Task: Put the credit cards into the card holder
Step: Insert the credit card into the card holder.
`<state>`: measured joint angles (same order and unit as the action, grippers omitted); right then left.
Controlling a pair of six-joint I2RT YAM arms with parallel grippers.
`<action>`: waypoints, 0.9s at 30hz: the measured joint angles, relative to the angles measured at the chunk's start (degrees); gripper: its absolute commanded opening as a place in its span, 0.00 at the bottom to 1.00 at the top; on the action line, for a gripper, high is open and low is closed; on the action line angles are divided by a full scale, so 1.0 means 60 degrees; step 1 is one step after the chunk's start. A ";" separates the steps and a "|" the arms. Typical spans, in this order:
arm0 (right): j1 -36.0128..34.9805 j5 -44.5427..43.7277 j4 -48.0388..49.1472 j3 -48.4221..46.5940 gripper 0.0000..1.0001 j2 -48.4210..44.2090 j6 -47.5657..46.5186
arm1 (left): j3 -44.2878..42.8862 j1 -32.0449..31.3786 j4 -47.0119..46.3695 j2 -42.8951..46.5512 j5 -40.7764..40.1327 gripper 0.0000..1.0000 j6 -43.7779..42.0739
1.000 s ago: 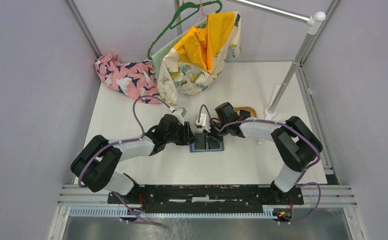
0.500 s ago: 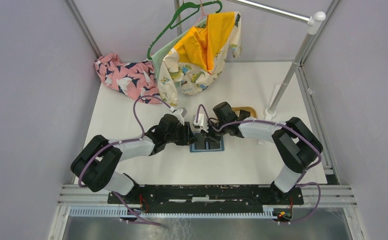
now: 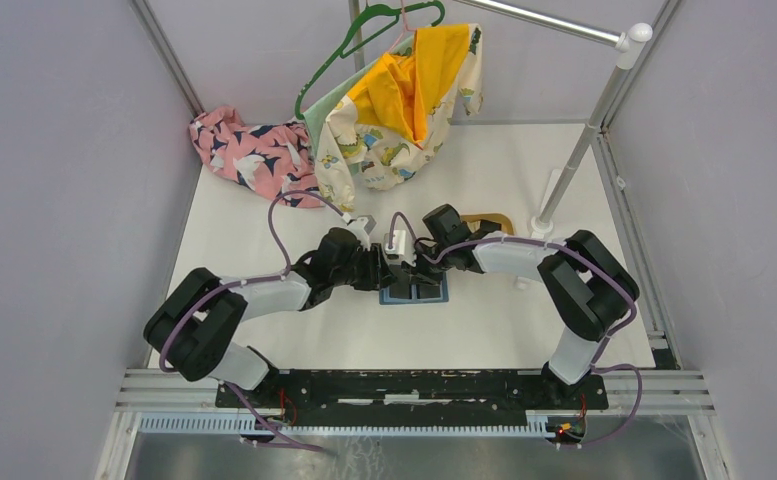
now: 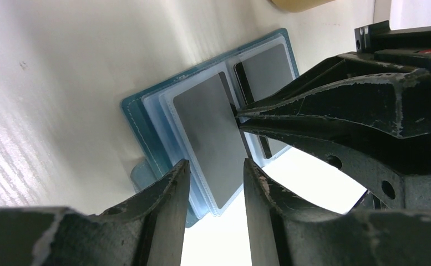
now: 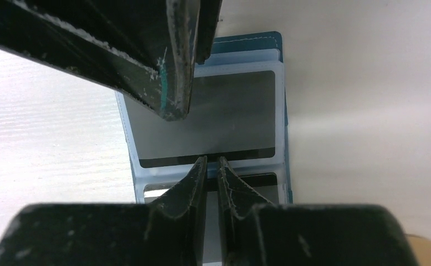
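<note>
The teal card holder (image 3: pixel 430 297) lies open on the table, its clear sleeves up. In the left wrist view (image 4: pixel 138 116) a grey credit card (image 4: pixel 210 133) sits in the near sleeve and a second card (image 4: pixel 265 69) in the far one. My left gripper (image 4: pixel 216 174) is open, its fingers either side of the near sleeve's outer end. My right gripper (image 5: pixel 212 165) is shut to a thin slit, its tips at the grey card's (image 5: pixel 229 111) inner edge by the fold. In the top view both grippers, left (image 3: pixel 389 272) and right (image 3: pixel 416 275), meet over the holder.
A tan wooden tray (image 3: pixel 491 220) lies just behind the right gripper. Clothes (image 3: pixel 254 145) and a hanger with a garment (image 3: pixel 404 90) are at the back. A rail post (image 3: pixel 564 185) stands at the right.
My right gripper has barely moved over the card holder, close to the left gripper. The left arm has barely moved.
</note>
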<state>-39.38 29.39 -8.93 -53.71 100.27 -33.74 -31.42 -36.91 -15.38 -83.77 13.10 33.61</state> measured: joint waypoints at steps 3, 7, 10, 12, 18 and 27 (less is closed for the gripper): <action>0.0000 0.0007 -0.0102 -0.0080 0.16 0.0040 -0.0040 | 0.0000 -0.0004 -0.0138 -0.0127 0.0146 0.49 0.0044; 0.0000 0.0025 -0.0160 -0.0157 0.16 0.0131 -0.0076 | 0.0000 0.0000 -0.0248 -0.0193 0.0175 0.50 0.0175; 0.0000 0.0025 -0.0193 -0.0186 0.16 0.0142 -0.0098 | -0.0004 0.0000 -0.0248 -0.0197 0.0175 0.50 0.0182; 0.0000 0.0025 -0.0226 -0.0208 0.16 0.0157 -0.0102 | -0.0004 0.0015 -0.0251 -0.0197 0.0175 0.49 0.0182; 0.0000 0.0025 -0.0244 -0.0222 0.16 0.0157 -0.0102 | -0.0004 0.0018 -0.0280 -0.0193 0.0259 0.46 0.0273; 0.0000 0.0029 -0.0248 -0.0226 0.16 0.0160 -0.0102 | -0.0004 0.0033 -0.0393 -0.0193 0.0433 0.46 0.0302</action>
<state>-39.38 29.56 -10.41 -55.07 101.23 -34.35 -31.44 -36.71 -17.74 -84.93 15.70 35.42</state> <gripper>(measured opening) 0.163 0.465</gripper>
